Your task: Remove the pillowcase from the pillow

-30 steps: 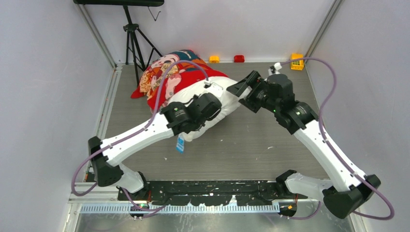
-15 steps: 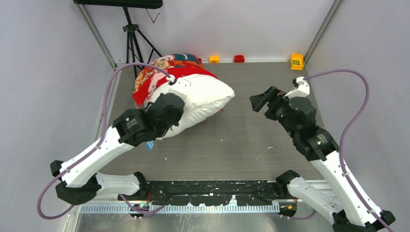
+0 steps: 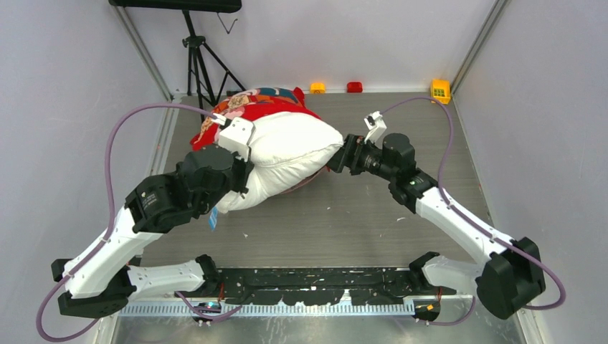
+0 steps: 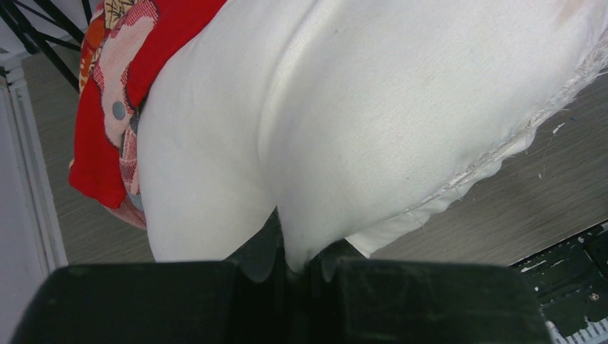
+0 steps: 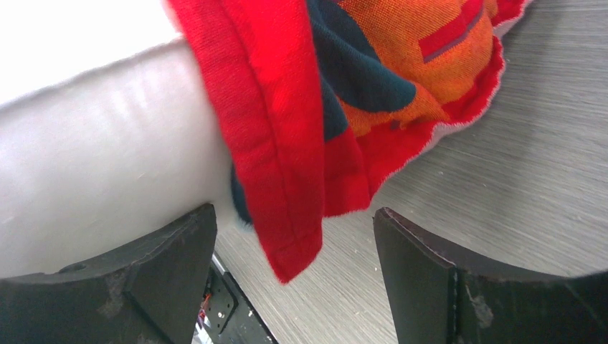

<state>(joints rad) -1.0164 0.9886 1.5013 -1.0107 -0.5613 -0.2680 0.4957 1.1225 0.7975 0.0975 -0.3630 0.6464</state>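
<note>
Right gripper (image 5: 294, 211) reached pillowcase (image 5: 276, 122), pillow (image 3: 290, 147) partly inside.

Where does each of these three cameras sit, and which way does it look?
Top external: above and behind the bases, looking down at the table; shows left arm, right arm, pillow, pillowcase.
Left wrist: on that wrist, looking along the left gripper, shut on the pillow.
Right wrist: on that wrist, looking past the open right gripper at the pillowcase hem.
Shared: all three show pillow and pillowcase.

Open tabletop (image 3: 358, 215) nearside of pillow (image 3: 290, 150), pillowcase (image 5: 279, 143) edge hanging between spread right pincer (image 5: 290, 215) fingers, tripod (image 3: 191, 50) far left.
</note>
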